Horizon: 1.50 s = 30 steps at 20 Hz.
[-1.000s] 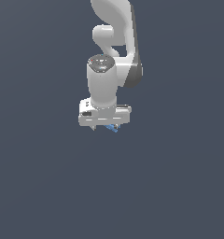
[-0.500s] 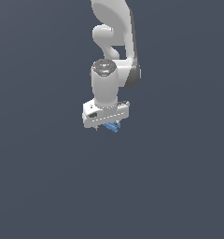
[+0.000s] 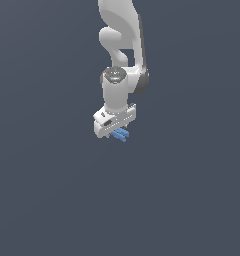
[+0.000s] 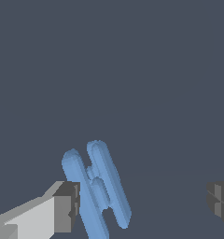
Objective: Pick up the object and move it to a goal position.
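Note:
The object (image 3: 121,134) is small and blue, made of two parallel bars joined by a short bridge. It shows just beneath the white hand in the exterior view. My gripper (image 3: 115,131) hangs right over it, pointing down. In the wrist view the object (image 4: 97,192) lies between the fingers, close against one grey fingertip (image 4: 67,206), and I cannot tell whether they touch. The other fingertip (image 4: 220,201) stands far off across a wide gap. The gripper (image 4: 144,203) is open and holds nothing.
Plain dark grey ground fills both views. The white arm (image 3: 123,45) rises from the hand to the top of the exterior view. No other objects or goal marker are in sight.
The hand has turned about its vertical axis and shifted slightly toward the exterior view's right. The blue object has stayed in about the same place under it.

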Available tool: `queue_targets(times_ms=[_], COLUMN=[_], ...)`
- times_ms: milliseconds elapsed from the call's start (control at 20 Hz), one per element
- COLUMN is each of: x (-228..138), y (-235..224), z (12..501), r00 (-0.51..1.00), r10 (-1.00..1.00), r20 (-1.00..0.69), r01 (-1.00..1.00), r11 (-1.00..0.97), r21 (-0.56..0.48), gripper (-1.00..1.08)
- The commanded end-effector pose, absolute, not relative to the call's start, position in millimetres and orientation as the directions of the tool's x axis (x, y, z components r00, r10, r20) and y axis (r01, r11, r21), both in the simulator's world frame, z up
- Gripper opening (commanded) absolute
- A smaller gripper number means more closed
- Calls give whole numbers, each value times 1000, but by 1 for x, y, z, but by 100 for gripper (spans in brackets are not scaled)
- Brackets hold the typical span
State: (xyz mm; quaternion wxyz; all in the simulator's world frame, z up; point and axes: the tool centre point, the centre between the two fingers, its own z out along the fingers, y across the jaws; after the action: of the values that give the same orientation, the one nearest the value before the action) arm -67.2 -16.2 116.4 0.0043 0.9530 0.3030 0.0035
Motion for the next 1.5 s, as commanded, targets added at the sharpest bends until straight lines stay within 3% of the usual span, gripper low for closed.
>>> queue_targets(times_ms=[0,700,1450], x=[-77,-115,-119], y=[-14,-6,-5], z=[110,89,69], r00=[772,578,559], r10=[636,816,829], r20=[3,0,0], r01=[636,816,829], r11=[-772,-578,-559], r21=[9,1,0], gripper=[100,100,100])
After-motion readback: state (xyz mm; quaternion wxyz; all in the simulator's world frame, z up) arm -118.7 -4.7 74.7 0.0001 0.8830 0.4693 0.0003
